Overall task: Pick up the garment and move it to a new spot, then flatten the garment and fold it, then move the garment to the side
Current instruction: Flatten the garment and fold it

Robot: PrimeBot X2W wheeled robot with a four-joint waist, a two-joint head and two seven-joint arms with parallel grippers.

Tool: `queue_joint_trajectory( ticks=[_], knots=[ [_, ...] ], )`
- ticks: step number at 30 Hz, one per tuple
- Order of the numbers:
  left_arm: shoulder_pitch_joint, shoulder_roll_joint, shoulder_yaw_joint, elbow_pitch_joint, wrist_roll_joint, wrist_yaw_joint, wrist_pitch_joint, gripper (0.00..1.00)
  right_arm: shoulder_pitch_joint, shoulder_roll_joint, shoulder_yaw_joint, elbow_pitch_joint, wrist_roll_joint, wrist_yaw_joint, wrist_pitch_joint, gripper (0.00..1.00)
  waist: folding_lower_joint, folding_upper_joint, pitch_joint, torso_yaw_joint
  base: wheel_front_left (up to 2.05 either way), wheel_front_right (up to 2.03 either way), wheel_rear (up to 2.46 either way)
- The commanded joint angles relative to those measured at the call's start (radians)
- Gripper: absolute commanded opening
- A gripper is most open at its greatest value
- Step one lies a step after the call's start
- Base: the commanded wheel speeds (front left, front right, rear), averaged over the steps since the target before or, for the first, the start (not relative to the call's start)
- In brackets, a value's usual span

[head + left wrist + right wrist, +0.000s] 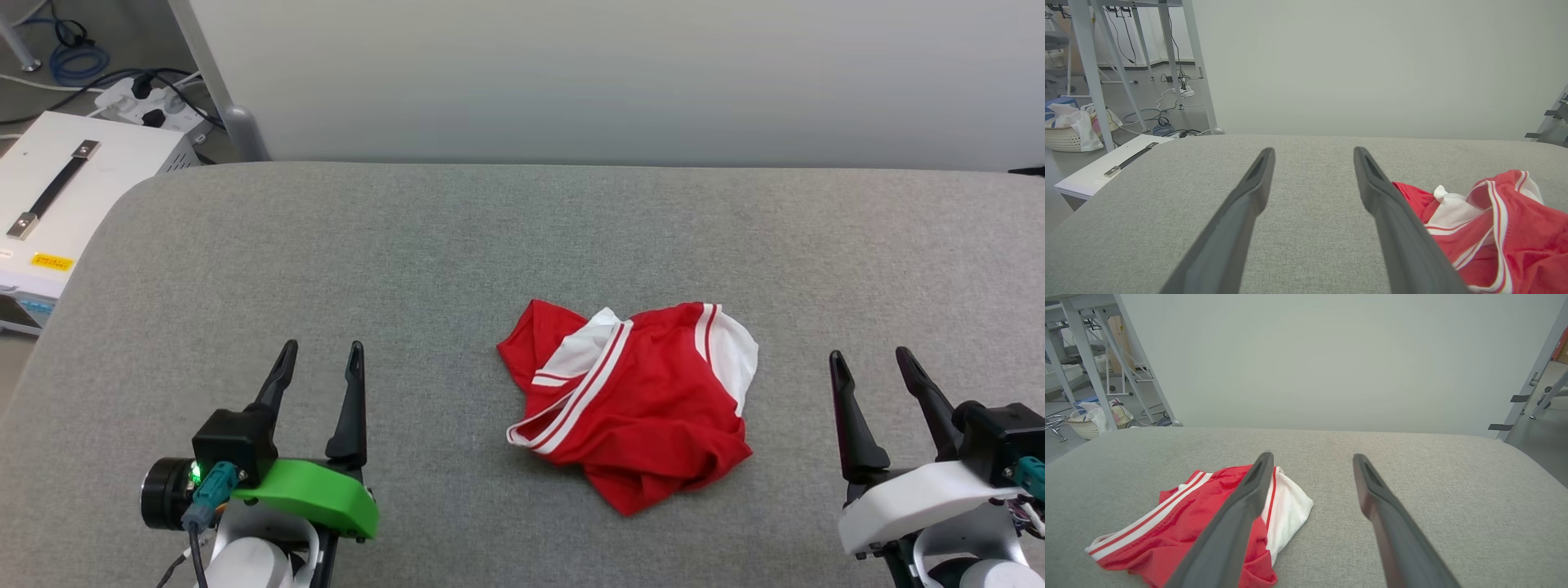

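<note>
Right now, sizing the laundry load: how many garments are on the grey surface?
1: the red and white garment lies crumpled on the grey surface, between the left gripper and the right gripper. Its folds could hide something smaller.

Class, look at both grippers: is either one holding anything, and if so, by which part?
Nothing is held. The left gripper and right gripper are both open, apart from the crumpled red jersey lying between them.
</note>
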Motion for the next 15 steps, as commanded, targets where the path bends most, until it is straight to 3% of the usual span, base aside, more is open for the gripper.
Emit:
queue_joint_trajectory(
  ticks=[1, 9, 15],
  knots=[
    [0.01, 0.003, -0.004, -0.004, 0.011, 0.006, -0.006, 1.0, 0.007, -0.002, 0.0, -0.002, -0.011, -0.001, 0.003, 1.0, 0.0, 0.0, 0.001, -0.001, 0.0, 0.0, 0.0],
    [-0.021, -0.002, -0.013, 0.002, 0.013, 0.002, -0.005, 1.0, -0.024, -0.002, -0.045, 0.069, -0.011, -0.001, 0.064, 1.0, 0.0, 0.0, 0.032, 0.002, 0.0, 0.0, 0.0],
    [-0.055, -0.025, -0.014, 0.002, 0.015, -0.003, -0.005, 1.0, -0.108, -0.05, -0.099, 0.221, 0.043, -0.001, 0.214, 1.0, 0.0, 0.0, 0.079, 0.043, 0.0, 0.0, 0.0]
  ],
)
